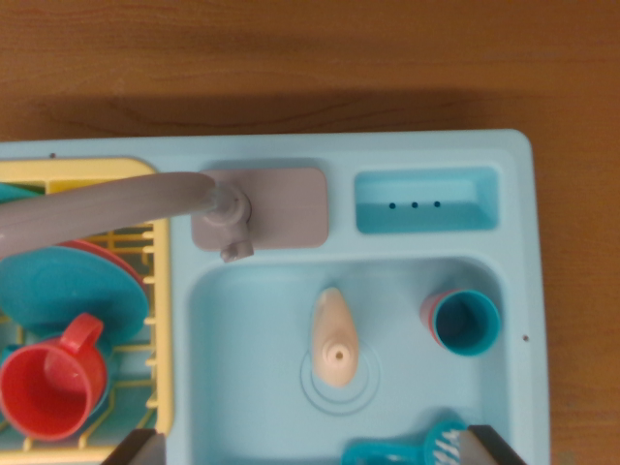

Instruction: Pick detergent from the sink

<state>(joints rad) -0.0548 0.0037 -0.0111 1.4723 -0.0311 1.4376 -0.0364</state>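
Note:
A peach detergent bottle (335, 339) stands upright in the middle of the light-blue sink basin (242, 387), over the drain rings, cap towards the camera. My gripper (312, 453) hangs above the basin, open. Only its two dark fingertips show, at the bottom edge: one (136, 449) over the rack's edge at the wrist view's left, the other (492, 444) at the wrist view's right. The bottle sits between them, a little farther up the picture, and nothing is held.
A teal cup (464, 323) nested in a pink one stands in the basin's right corner. A teal brush (407, 451) lies at the bottom. The grey faucet (116, 205) reaches left over a yellow dish rack (163, 291) holding a teal plate (68, 286) and red cup (50, 386).

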